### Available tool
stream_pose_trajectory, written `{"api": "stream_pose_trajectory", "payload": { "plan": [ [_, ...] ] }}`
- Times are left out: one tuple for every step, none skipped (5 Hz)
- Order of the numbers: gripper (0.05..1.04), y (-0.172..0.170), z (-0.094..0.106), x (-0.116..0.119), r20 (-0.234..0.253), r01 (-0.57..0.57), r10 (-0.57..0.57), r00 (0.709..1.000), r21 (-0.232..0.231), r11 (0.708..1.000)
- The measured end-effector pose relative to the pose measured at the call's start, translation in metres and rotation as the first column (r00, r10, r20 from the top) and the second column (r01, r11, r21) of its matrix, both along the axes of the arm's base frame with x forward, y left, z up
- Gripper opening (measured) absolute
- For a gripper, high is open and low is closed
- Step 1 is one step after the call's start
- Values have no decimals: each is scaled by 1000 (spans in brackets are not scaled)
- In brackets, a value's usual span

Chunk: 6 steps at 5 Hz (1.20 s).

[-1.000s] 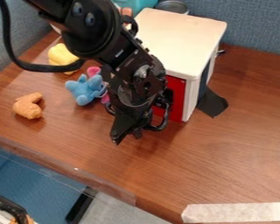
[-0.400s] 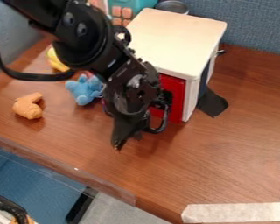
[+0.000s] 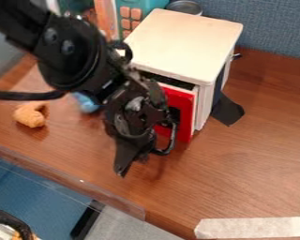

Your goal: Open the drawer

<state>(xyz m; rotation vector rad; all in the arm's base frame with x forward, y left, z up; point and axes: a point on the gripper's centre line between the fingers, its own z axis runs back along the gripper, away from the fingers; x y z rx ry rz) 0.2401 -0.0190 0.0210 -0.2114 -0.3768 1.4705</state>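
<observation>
While the red drawer (image 3: 185, 111) stands partly open, the claw (image 3: 131, 166) hangs below center; whether spread, I cannot tell.

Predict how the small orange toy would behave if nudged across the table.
The orange toy is probably light, being much smaller than the cabinet. Its rounded body might rock, but the part jutting from it would likely stop a long roll.

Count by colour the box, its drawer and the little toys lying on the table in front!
Red: 1, the drawer, pulled out a bit
Whitish: 1, the box
Blue: 1, the toy partly hidden by the arm, the blue toy
Orange: 1, the orange toy
Total: 4
</observation>
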Motion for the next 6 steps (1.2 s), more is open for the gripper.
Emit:
{"api": "stream_pose_trajectory", "payload": {
  "plan": [
    [152,-4,1,-12,0,-7,7,1000,-8,1000],
    [150,-6,2,-21,2,-16,16,1000,-20,1000],
    [144,-8,3,-29,7,-16,16,1000,-30,999],
    [143,-10,6,-41,11,-11,11,1000,-26,1000],
    [143,-11,11,-45,24,-18,19,1000,-35,999],
    [143,-10,14,-52,20,-19,20,1000,-39,999]
  ]
}}
